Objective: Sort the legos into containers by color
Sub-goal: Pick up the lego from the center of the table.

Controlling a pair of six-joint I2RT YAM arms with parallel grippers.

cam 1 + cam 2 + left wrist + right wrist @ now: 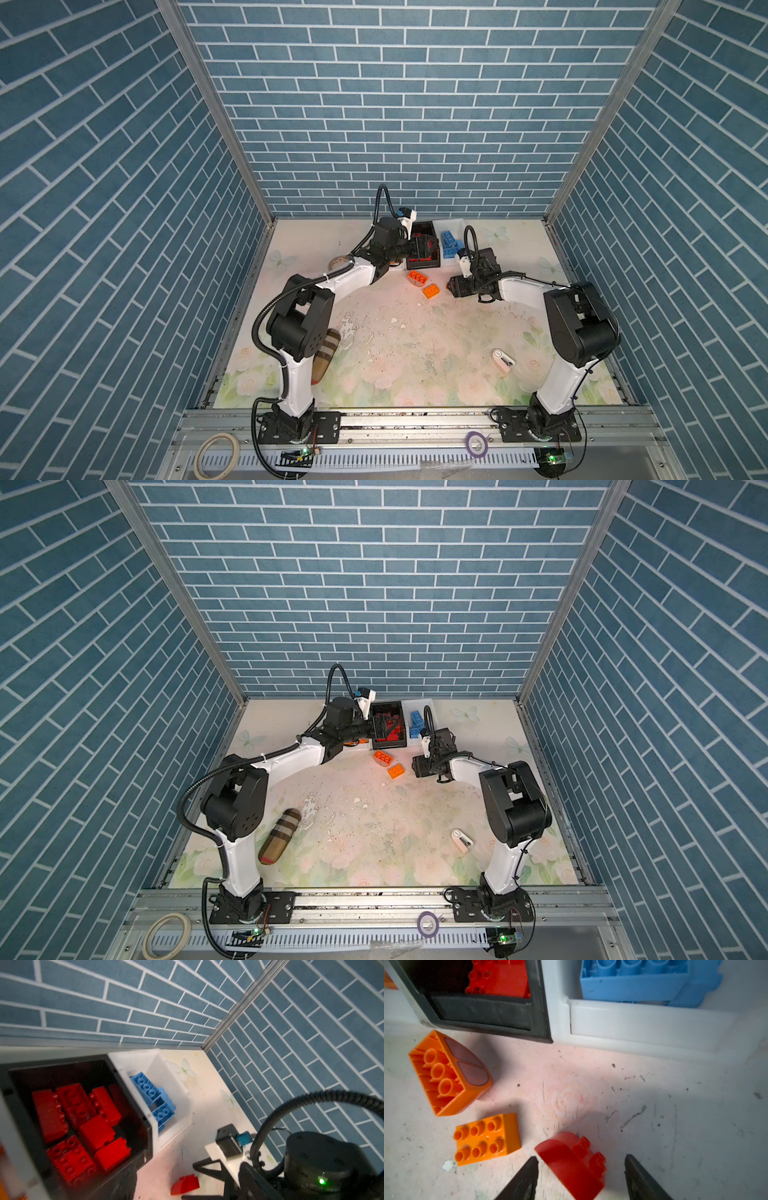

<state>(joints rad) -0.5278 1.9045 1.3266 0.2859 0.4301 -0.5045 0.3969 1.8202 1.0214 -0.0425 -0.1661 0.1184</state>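
A red rounded lego [571, 1159] lies on the table between the fingers of my right gripper [581, 1159], which is open with a gap on the far side. It also shows as the red lego [185, 1185]. Two orange legos [417, 277] [431, 291] lie just left of it, in front of the black container [422, 262]. That container holds several red legos [83, 1109]. My left gripper [424, 249] hovers open and empty over it. The white container [457, 224] to its right holds blue legos [450, 245]. The left arm hides most of the third container.
A brown plaid pouch [279, 837] lies by the left arm's base. The small white clip gadget [503, 360] sits at the front right. A tape roll [217, 455] and a purple ring [476, 443] rest on the front rail. The back wall stands close behind the containers.
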